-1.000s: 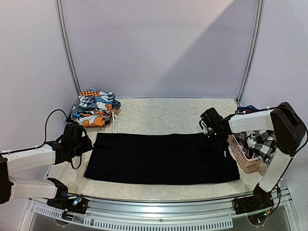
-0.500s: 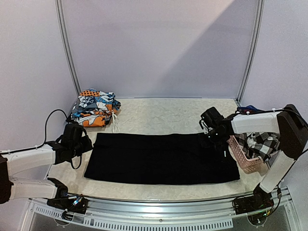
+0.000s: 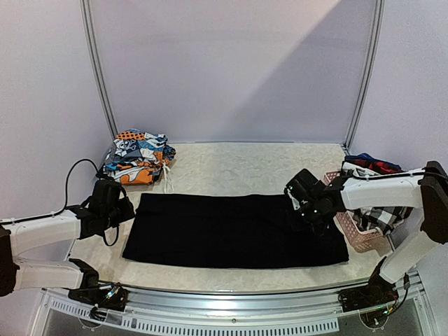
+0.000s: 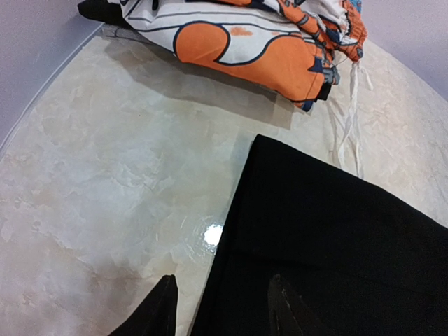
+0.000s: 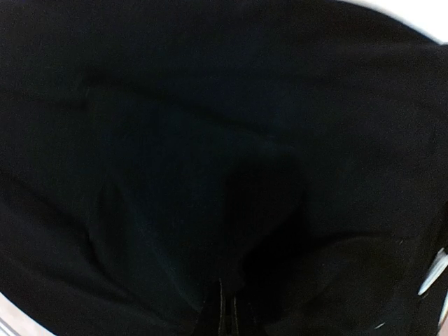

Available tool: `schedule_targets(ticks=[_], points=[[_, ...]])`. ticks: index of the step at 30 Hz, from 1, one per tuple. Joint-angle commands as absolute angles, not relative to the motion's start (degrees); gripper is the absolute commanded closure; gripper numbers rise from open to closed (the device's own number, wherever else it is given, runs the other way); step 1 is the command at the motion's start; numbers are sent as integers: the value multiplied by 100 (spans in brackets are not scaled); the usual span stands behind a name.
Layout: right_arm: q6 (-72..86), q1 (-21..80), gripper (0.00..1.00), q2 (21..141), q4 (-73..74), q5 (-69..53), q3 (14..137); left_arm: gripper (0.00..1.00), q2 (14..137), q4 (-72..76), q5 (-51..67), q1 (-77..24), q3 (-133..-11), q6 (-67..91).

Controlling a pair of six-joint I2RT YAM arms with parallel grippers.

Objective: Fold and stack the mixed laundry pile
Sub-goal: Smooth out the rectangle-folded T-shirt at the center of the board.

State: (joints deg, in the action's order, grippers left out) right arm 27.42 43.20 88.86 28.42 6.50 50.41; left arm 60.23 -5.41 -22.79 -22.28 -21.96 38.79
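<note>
Marbled table [image 3: 231, 164]: black garment [image 3: 231, 231] pinched by R end effector [image 5: 225, 318], L end effector [image 4: 222, 311] apart.

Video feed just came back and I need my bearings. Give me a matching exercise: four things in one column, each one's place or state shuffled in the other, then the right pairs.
1. black garment
2. printed garments
3. checked garment
4. left gripper

A. in the pink basket
B. open, at the black garment's left edge
C. stacked at the far left corner
D. spread flat in the middle

Pairs: 1-D, 2-C, 3-A, 4-B
</note>
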Motion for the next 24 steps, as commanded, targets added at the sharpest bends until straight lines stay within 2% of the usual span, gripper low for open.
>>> schedule_targets(ticks=[1,3,6,8,11,16,22,24], points=[[3073,4761,94,8718,3011,847,4840,54,5985,-516,-2298,-2325,-2131,3827],[3138,4904,85,8704,2940,763,4752,54,5992,-518,-2305,-2323,-2129,3823],[3039,5065,65,8532,2650,278,4609,54,5987,-517,-2312,-2329,-2127,3823],[2963,5071,59,8204,2337,-168,4468,54,5981,-517,-2307,-2327,-2124,3824],[3065,4948,40,7485,2072,56,4302,54,5938,-534,-2305,-2326,-2118,3823],[3315,4242,34,7102,2053,406,4341,54,5880,-536,-2275,-2342,-2098,3828],[3387,3744,39,7777,1986,866,4567,54,5856,-542,-2194,-2353,-2083,3797],[3426,3671,39,8063,1824,667,4588,54,5830,-544,-2174,-2356,-2076,3784]])
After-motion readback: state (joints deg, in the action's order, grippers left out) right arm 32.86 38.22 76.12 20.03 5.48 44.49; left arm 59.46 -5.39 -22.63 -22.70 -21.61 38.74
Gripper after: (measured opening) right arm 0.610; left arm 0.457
